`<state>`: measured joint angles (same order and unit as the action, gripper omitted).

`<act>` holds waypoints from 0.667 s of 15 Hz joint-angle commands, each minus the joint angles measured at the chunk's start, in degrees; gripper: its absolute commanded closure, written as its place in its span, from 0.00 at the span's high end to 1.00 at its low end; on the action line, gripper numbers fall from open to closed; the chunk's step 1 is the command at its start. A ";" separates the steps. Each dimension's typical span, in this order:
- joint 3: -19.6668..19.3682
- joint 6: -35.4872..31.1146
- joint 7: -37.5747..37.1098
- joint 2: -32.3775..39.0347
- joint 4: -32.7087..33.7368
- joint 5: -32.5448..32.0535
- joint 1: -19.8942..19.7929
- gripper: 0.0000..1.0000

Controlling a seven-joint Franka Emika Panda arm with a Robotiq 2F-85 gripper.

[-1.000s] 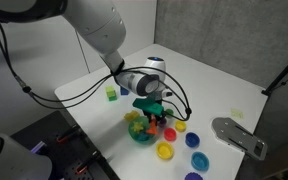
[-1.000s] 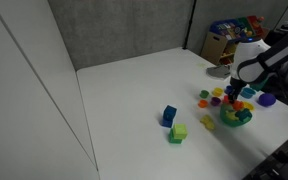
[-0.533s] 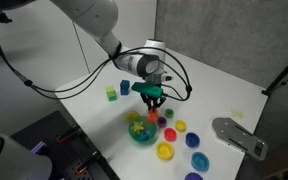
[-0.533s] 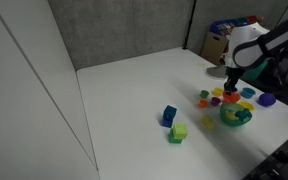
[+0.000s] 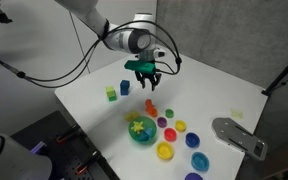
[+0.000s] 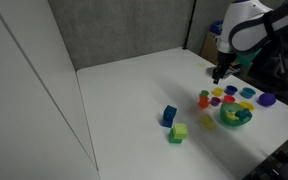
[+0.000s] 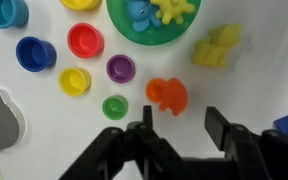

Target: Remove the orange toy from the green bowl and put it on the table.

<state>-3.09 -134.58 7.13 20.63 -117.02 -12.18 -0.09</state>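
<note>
Since half a second ago the gripper (image 5: 145, 80) has risen and swung away from the green bowl (image 5: 140, 130), and the orange toy (image 5: 150, 109) now lies on the worktop (image 5: 206, 93) instead of hanging under the fingers.

In the wrist view the orange toy (image 7: 167, 95) rests on the white surface just below the rim of the green bowl (image 7: 121, 25), close to it but not touching. The gripper (image 7: 181, 135) hangs above it with its two dark fingers spread wide and nothing between them; the toy is clear of both. In an exterior view the gripper (image 6: 218, 75) is well above the worktop (image 6: 134, 90), with the orange toy (image 6: 204, 99) beneath and beside the green bowl (image 6: 236, 118).

A blue piece and a yellow star-like piece sit inside the bowl. In the wrist view a yellow toy (image 7: 216, 45) lies on the worktop to the right of the bowl. To the left of the orange toy in that view are a small green cup (image 7: 115, 106), a purple cup (image 7: 121, 68), a yellow cup (image 7: 75, 81), a red cup (image 7: 85, 40) and a blue cup (image 7: 32, 52). Farther off, well apart from the bowl, a blue cube (image 5: 125, 87) and a green cube (image 5: 111, 94) sit close together.
</note>
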 commanded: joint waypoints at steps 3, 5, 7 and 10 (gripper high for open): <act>0.52 5.74 -4.57 -6.76 0.86 0.13 1.36 1.00; 0.48 8.67 -6.33 -9.47 1.55 0.49 1.40 1.00; 0.59 11.58 -7.61 -12.01 2.27 1.24 1.12 1.00; 0.94 17.01 -7.89 -15.33 3.29 4.52 0.61 1.00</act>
<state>-2.86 -122.63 0.13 8.38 -114.90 -10.60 1.34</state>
